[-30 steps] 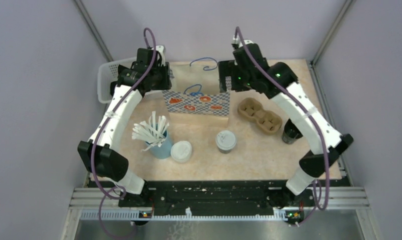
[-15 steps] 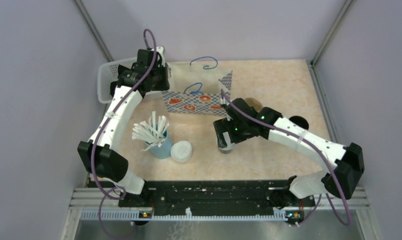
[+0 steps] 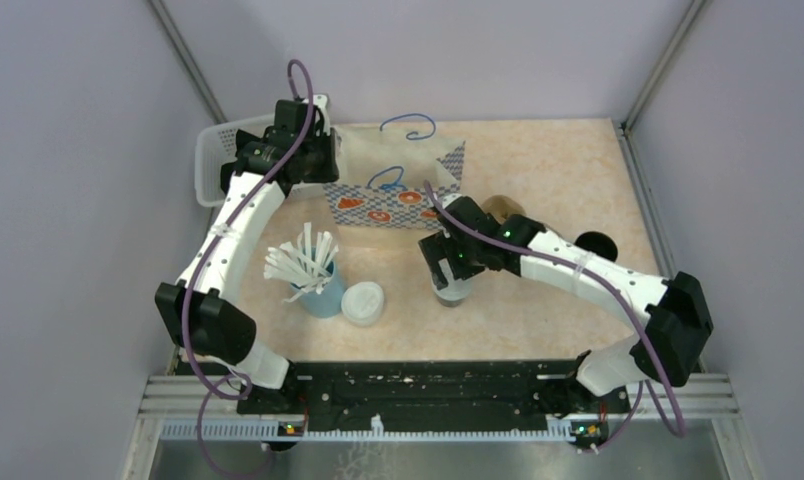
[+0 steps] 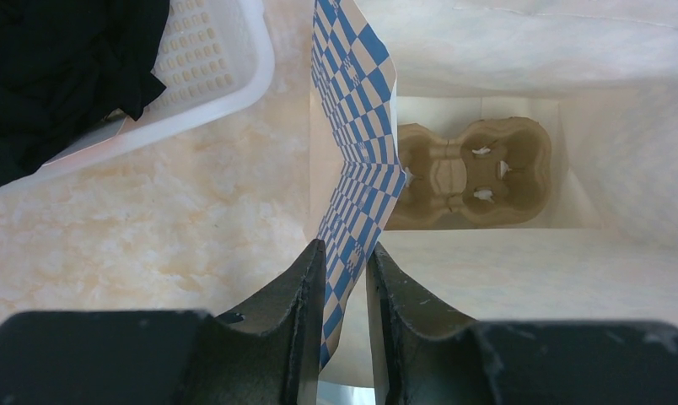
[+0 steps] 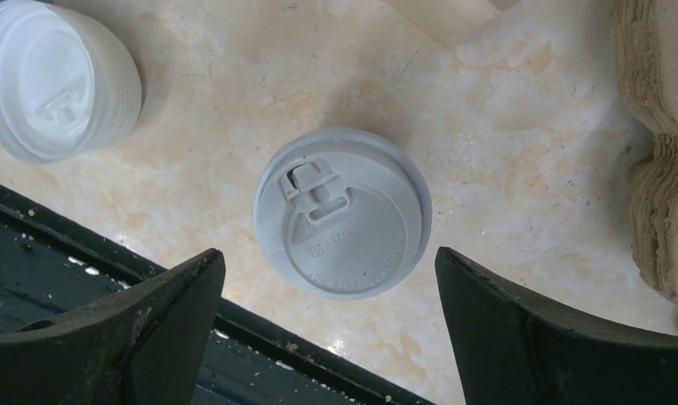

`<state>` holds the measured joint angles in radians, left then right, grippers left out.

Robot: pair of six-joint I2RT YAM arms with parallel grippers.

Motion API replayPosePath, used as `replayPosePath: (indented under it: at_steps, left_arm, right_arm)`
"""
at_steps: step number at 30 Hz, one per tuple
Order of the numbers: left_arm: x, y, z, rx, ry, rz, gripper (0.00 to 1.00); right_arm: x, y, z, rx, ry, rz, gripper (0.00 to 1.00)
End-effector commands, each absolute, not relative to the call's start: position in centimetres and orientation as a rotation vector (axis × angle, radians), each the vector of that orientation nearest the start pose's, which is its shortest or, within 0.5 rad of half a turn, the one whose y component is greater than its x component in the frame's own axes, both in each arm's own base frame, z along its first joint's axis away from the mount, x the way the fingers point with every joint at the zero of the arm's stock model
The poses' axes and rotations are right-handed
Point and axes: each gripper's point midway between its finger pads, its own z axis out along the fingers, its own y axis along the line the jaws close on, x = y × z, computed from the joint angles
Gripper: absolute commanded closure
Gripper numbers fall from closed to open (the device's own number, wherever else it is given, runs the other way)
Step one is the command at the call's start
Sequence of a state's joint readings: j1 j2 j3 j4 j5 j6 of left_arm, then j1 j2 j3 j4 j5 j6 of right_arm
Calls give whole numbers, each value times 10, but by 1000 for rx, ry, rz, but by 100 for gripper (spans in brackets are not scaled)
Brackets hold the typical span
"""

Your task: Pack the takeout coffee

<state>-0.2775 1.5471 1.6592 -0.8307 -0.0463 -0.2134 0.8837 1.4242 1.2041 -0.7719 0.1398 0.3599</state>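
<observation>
**Landmark:** paper bag (image 3: 393, 205), blue-checked, standing open at the back of the table.

1. White basket (image 3: 210, 165): left of the bag.
2. Left gripper (image 4: 344, 253): at the bag's left wall, fingers pinching the checked paper, which props the mouth open.
3. Blue cup of straws (image 3: 316, 285) and loose white lid (image 3: 363, 303): in front of the bag, toward its left.
4. Cup carrier (image 4: 470, 173): on the bag's floor, wells vacant.
5. Takeout coffee (image 5: 342, 211): upright and lidded on the table, in front of the bag's right corner.
6. Right gripper (image 5: 327, 261): directly over the coffee, fingers spread wide on either side of the lid, touching nothing.
7. Spare carriers (image 5: 664, 152): stacked just right of the bag.
8. Lidless black cup (image 3: 598, 243): well right of the bag.

**Step:** approach to grasp; the coffee is not yet lifted.

**Next move, as judged:** lower past the lid rim and close gently on the cup wall. Keep the cup level and carry it to a carrier well in the bag.

**Surface:** tabletop (image 3: 538, 160), peach, marbled, matte.

**Room:** plain lilac-grey walls, metal corner posts.
</observation>
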Motion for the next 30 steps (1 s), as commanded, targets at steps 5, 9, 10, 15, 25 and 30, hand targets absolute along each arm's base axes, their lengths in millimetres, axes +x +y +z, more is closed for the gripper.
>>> replayPosePath:
  at_steps: [5, 9, 10, 15, 25, 30]
  left_arm:
    - [397, -113, 281, 55, 2247, -203, 69]
    - [397, -113, 280, 56, 2249, -201, 69]
    - [397, -113, 279, 55, 2249, -199, 69]
    - [398, -113, 277, 58, 2254, -199, 69]
    - [399, -113, 277, 54, 2253, -194, 69]
    - [399, -113, 276, 54, 2255, -193, 69]
  right_arm:
    - [226, 261, 141, -663, 2479, 272, 8]
    - [223, 261, 135, -673, 2491, 286, 8]
    - [223, 261, 135, -673, 2493, 288, 10]
    - [222, 263, 132, -692, 2497, 272, 11]
    - [224, 260, 125, -714, 2505, 219, 13]
    - [224, 260, 123, -718, 2508, 210, 16]
